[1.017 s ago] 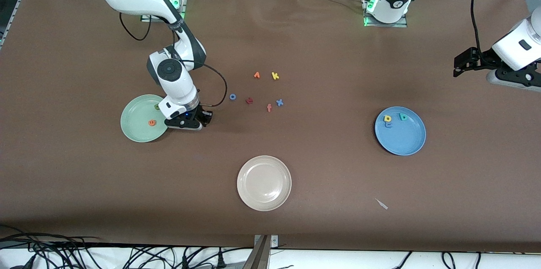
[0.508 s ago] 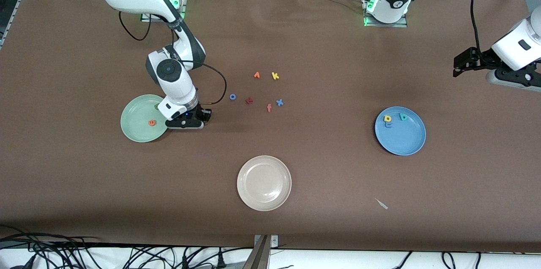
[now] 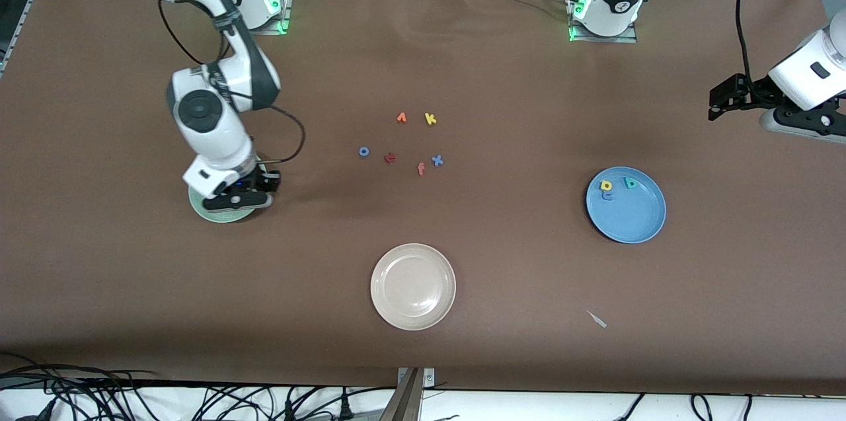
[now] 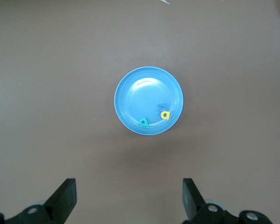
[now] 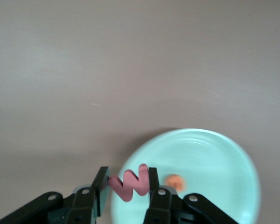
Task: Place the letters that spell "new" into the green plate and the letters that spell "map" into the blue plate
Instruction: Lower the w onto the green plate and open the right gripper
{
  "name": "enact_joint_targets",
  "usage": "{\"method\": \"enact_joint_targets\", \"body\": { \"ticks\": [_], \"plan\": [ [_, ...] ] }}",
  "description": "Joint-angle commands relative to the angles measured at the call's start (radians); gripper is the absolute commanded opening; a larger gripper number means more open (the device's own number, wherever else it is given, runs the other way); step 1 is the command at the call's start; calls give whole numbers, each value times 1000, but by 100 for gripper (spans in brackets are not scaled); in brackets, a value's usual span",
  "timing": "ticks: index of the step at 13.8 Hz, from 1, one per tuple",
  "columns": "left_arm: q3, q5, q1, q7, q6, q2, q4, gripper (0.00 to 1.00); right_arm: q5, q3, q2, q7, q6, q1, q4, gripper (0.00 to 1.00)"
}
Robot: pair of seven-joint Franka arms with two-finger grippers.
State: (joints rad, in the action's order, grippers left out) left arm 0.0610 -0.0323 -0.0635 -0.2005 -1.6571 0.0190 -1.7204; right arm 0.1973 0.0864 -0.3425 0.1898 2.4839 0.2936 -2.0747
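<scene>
My right gripper (image 5: 127,183) is shut on the pinkish-red w (image 5: 130,183) and holds it upright between the fingers. It hangs over the rim of the green plate (image 5: 214,158), on the side toward the loose letters. The orange e (image 5: 174,181) lies in that plate. In the front view the right gripper (image 3: 231,201) covers most of the green plate (image 3: 208,211). The blue plate (image 3: 631,216) holds the yellow p (image 3: 606,185), the teal letter (image 3: 630,182) and the blue m (image 3: 607,195). My left gripper (image 4: 129,189) waits open, high above the table beside the blue plate (image 4: 140,93).
Loose letters lie mid-table: an orange one (image 3: 401,117), the yellow k (image 3: 430,118), a blue o (image 3: 363,151), a dark red one (image 3: 390,157), the salmon f (image 3: 421,168) and a blue x (image 3: 437,160). A beige plate (image 3: 413,286) sits nearer the front camera. A small pale scrap (image 3: 597,319) lies beside it.
My right arm has swung toward its own end of the table, from beside the green plate to over it, carrying the w. The left arm has not moved.
</scene>
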Motion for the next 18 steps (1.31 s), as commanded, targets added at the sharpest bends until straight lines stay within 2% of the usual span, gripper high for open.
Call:
{"method": "enact_joint_targets", "body": {
  "ticks": [1, 3, 5, 7, 9, 16, 18],
  "plan": [
    [-4, 29, 4, -13, 19, -5, 21, 100, -7, -10, 108, -36, 1, -37, -123, 74],
    [-6, 29, 5, -13, 19, -5, 21, 100, -7, -10, 154, -35, 0, -44, -165, 100],
    [-6, 29, 4, -13, 19, -5, 21, 100, -7, -11, 190, -18, -81, -44, -163, 100],
    [-6, 29, 4, -13, 19, -5, 21, 100, -39, -11, 223, 0, -92, -44, -157, 100],
    [-6, 29, 4, -13, 19, -4, 21, 100, -70, -17, 249, 5, -153, -44, -113, 100],
    [-6, 29, 4, -11, 19, -5, 21, 100, -193, -24, 257, 0, -751, -44, 353, 100],
    [-6, 29, 4, -11, 20, -5, 19, 100, -194, -5, 266, 2, -908, -44, 422, 100]
  ]
}}
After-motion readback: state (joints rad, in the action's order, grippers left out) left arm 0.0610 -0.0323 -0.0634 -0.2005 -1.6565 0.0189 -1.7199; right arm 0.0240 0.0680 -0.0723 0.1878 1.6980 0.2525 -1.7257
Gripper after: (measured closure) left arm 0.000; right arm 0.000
